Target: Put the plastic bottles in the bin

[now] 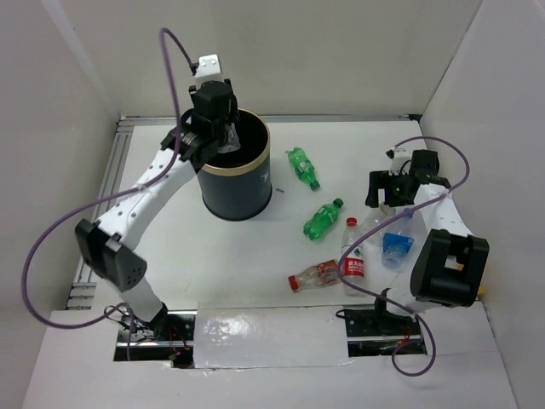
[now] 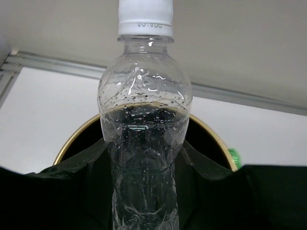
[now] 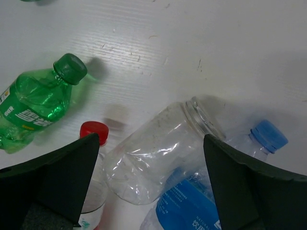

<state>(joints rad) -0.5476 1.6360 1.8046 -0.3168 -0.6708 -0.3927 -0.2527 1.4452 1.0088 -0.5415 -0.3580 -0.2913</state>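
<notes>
Your left gripper [image 1: 220, 136] is clamped on a clear white-capped bottle [image 2: 144, 120] and holds it cap-up over the open mouth of the bin [image 1: 234, 192]. The bin stands at about 10 o'clock on the table [image 1: 255, 256].

Your right gripper [image 1: 392, 192] hangs with its jaws spread wide and nothing between them, above a clear capless bottle [image 3: 153, 158] lying on its side. A blue-capped bottle [image 3: 261, 139] lies against that one at its 4 o'clock, and a red-capped bottle [image 3: 93, 134] is just beside it at 9 o'clock. One green bottle [image 3: 38, 103] lies near at 10 o'clock.

From the bin, a second green bottle [image 1: 302, 166] lies at 2 o'clock, and a reddish bottle [image 1: 315, 275] at 4 o'clock.
</notes>
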